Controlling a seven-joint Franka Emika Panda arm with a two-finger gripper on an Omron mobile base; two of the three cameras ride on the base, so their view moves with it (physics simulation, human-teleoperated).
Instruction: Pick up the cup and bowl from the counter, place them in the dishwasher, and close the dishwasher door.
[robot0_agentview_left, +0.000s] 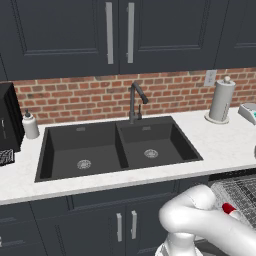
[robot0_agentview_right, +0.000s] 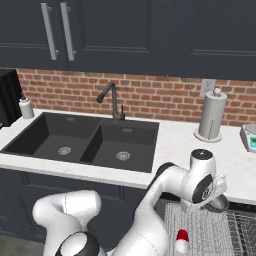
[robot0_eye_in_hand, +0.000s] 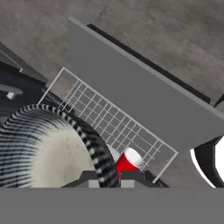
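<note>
Striped bowl (robot0_eye_in_hand: 48, 148) fills the near hand view, pinched at its rim by the nearly closed gripper (robot0_eye_in_hand: 107, 183) above the dishwasher rack (robot0_eye_in_hand: 113, 118). Beside it the red cup (robot0_eye_in_hand: 127, 161) already lies in the rack. Judging so, lowering the bowl and shutting the open dishwasher door (robot0_eye_in_hand: 144, 92) remain.

A home kitchen: a black double sink (robot0_agentview_left: 117, 147) with faucet (robot0_agentview_left: 136, 101) set in a white counter (robot0_agentview_left: 225, 145), brick backsplash (robot0_agentview_left: 175, 92), dark cabinets (robot0_agentview_left: 120, 35), paper-towel roll (robot0_agentview_left: 222, 100).
</note>
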